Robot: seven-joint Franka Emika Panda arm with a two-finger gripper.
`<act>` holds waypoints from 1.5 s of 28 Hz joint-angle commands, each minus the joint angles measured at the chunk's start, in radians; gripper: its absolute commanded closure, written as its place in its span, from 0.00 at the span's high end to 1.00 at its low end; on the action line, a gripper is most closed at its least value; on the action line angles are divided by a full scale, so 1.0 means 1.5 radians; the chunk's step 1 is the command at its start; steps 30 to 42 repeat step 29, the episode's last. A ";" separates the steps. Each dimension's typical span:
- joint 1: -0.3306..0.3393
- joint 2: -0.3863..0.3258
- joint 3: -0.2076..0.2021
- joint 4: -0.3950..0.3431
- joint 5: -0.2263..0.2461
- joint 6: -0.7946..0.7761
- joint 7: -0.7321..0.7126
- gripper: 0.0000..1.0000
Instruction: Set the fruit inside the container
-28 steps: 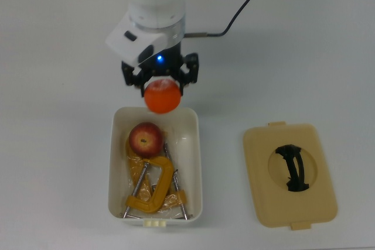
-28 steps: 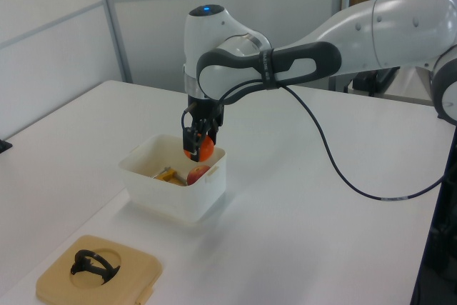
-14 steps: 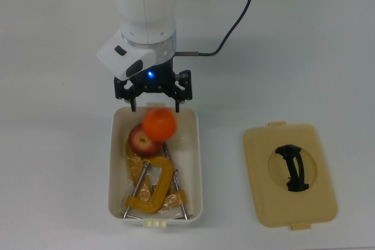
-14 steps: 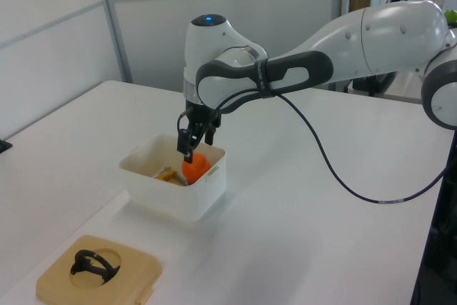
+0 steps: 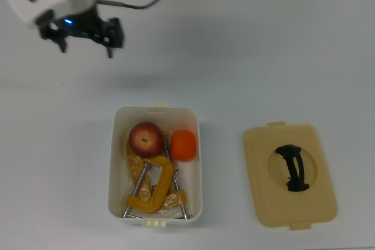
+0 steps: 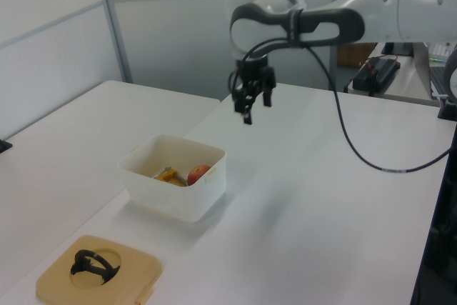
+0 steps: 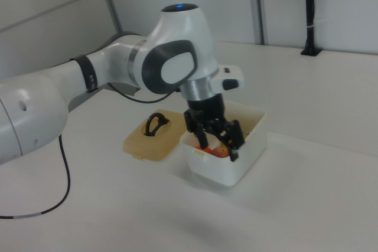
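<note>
The white container (image 5: 200,174) holds both pieces of fruit: the dark red apple (image 5: 146,138) at the top view's left and the orange one (image 5: 183,144) beside it on the right. In the left view only the apple (image 6: 199,173) shows over the rim of the container (image 6: 171,198). My gripper (image 5: 86,48) hangs open and empty, well above the table and off to the top view's upper left of the container. From the left view, the gripper (image 6: 246,111) floats above and behind it. In the right view the gripper (image 7: 218,147) overlaps the container (image 7: 218,172).
A yellow C-clamp (image 5: 153,188) lies in the container below the fruit. The tan lid (image 5: 258,191) with its black handle rests flat on the table at the top view's right, and it also shows as the lid (image 6: 136,269) near the left view's bottom edge. A black cable trails from the arm.
The gripper opened and let go of the orange fruit, which dropped into the container beside the apple. The arm then rose and swung away toward the top view's upper left.
</note>
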 commanded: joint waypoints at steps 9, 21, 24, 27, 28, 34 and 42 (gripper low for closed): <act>-0.095 -0.017 -0.003 -0.012 0.006 -0.009 -0.089 1.00; -0.122 -0.020 -0.003 -0.012 0.005 -0.010 -0.104 1.00; -0.121 -0.020 0.004 -0.012 0.005 -0.024 -0.103 1.00; -0.119 -0.019 0.006 -0.012 0.005 -0.037 -0.103 1.00; -0.119 -0.020 0.006 -0.012 0.006 -0.037 -0.104 1.00; -0.119 -0.019 0.007 -0.012 0.006 -0.037 -0.104 1.00; -0.119 -0.019 0.007 -0.012 0.006 -0.037 -0.104 1.00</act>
